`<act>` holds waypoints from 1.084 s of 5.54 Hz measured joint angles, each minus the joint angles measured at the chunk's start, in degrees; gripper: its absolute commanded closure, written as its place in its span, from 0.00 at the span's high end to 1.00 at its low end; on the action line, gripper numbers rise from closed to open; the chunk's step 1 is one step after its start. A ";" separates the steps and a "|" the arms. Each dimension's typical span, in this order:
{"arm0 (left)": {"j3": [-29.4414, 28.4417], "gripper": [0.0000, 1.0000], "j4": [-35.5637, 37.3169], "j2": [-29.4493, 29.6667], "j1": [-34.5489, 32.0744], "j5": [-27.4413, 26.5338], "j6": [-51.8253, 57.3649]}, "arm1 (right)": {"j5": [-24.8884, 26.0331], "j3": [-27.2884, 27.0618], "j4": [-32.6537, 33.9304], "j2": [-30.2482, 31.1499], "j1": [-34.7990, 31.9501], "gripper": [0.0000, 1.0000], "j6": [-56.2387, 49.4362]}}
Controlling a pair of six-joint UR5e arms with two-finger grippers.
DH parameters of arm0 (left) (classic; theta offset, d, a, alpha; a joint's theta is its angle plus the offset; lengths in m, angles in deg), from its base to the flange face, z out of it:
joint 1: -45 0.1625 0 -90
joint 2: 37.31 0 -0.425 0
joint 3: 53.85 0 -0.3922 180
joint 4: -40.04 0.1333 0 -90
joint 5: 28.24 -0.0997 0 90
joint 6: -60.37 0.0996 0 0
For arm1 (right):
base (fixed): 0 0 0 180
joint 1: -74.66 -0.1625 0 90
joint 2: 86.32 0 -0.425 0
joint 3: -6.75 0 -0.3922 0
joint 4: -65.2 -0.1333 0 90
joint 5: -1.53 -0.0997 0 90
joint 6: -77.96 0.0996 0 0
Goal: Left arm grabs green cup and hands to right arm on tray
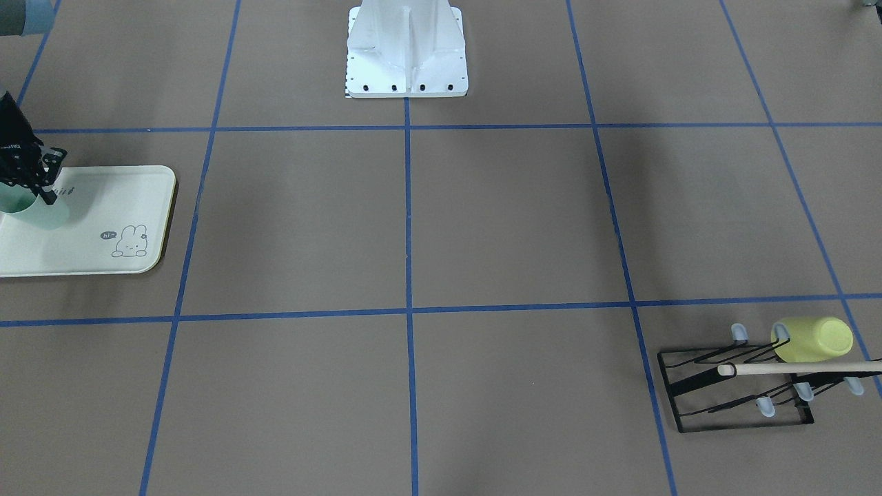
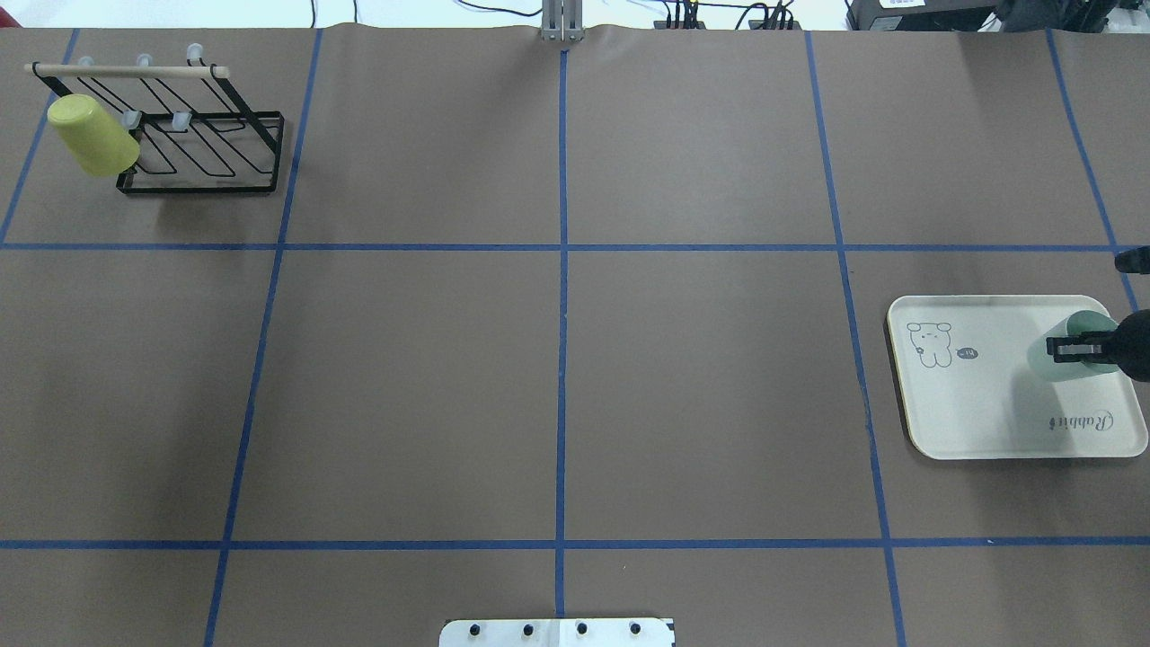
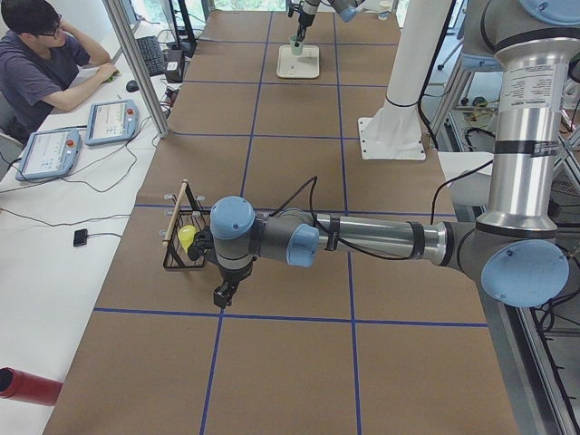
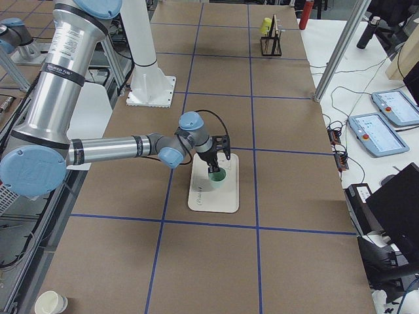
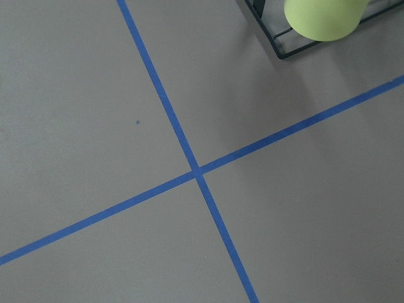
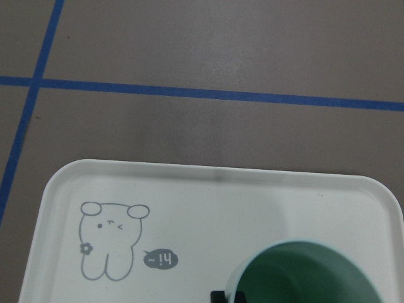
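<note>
The pale mint-green cup (image 2: 1060,367) stands upright at the right end of the cream tray (image 2: 979,404), which lies at the table's right edge. My right gripper (image 2: 1057,349) reaches in from the right and is shut on the cup's rim, one finger inside and one outside. The front view shows the same gripper (image 1: 48,197), cup (image 1: 38,212) and tray (image 1: 110,200). The right wrist view shows the cup's open mouth (image 6: 303,284) and the tray's bunny drawing. My left gripper (image 3: 222,294) shows only in the exterior left view, near the rack; I cannot tell whether it is open.
A yellow cup (image 2: 92,135) hangs on a black wire rack (image 2: 207,153) at the far left corner; it also shows in the left wrist view (image 5: 322,17). The white robot base (image 1: 406,48) stands at the near middle edge. Blue tape lines cross the brown table.
</note>
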 measured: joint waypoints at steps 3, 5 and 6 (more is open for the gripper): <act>-0.06 1.00 -0.04 -0.01 0.03 0.00 -0.07 | 5.26 0.52 -0.43 -0.32 6.15 0.99 5.20; -0.07 1.00 0.00 -0.18 0.03 0.00 -0.13 | -1.63 0.01 0.07 -0.52 3.16 1.00 2.81; -0.01 1.00 -0.02 -0.31 0.02 0.00 -0.13 | -8.50 -0.02 0.96 -0.62 -2.35 0.99 -1.55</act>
